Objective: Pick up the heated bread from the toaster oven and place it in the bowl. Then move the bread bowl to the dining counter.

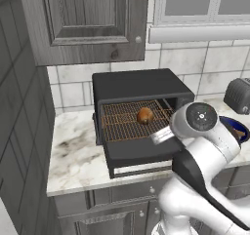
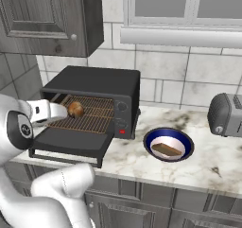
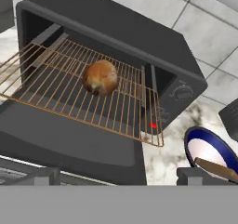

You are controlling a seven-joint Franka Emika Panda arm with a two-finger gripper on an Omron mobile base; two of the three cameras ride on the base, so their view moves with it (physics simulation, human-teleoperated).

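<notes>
fingers [image 3: 39, 175] apart, bowl [image 2: 168, 144] holding bread slice [image 2: 166, 149]

The toaster oven [image 1: 139, 90] is a black box on the marbled bench [image 1: 78, 161], backed by wall tiles. Its front door [image 1: 141, 151] hangs down flat, and the copper wire rack [image 1: 124, 124] is slid partway out over it. On the rack sits a round, golden-brown bread roll [image 1: 145, 115], near the middle, upright and apart from the oven walls. Right of the oven, close to it, stands the bowl [image 2: 168, 144]: shallow, round, dark blue rim, white inside. A small flat tan slice [image 2: 166, 149] with a darker crust lies in it, slightly off centre.
</notes>
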